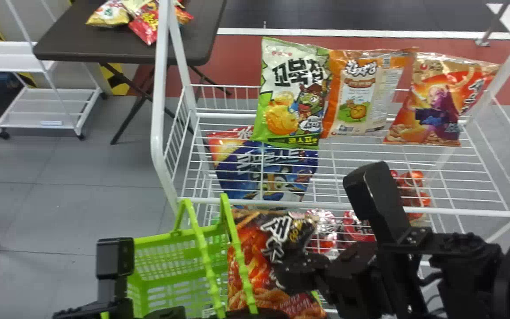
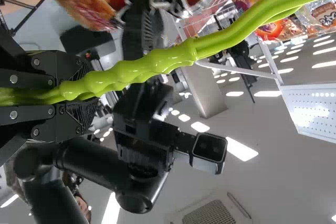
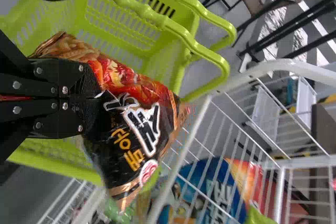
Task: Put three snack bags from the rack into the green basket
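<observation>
Right gripper (image 1: 292, 271) closed on the red-and-black snack bag (image 1: 255, 261), pinching it near one edge; the bag hangs at the rack side of the green basket (image 1: 166, 241), partly over it. In the head view one handle strand passes in front of the bag. Left gripper (image 1: 255, 313) clamped on the basket handles (image 2: 157, 60), both strands squeezed together between its fingers.

White wire rack (image 1: 157, 110) ahead, next to the basket. Along the far side of its upper basket, left to right: green-and-white bag (image 1: 290, 93), orange-and-white bag (image 1: 359, 95), red-orange bag with a purple figure (image 1: 436, 106). First two touch, slightly overlapping; third is just beside them. Blue bag (image 1: 266, 173) seen through the wires below the green-and-white one. Red packs (image 1: 357, 226) also visible through the wires, lower down; red-orange packs (image 1: 414, 199) farther right, same deal.

Back left: dark table (image 1: 78, 40) with a small pile of snack bags (image 1: 144, 22). White cart (image 1: 47, 106) on the floor left of it.
</observation>
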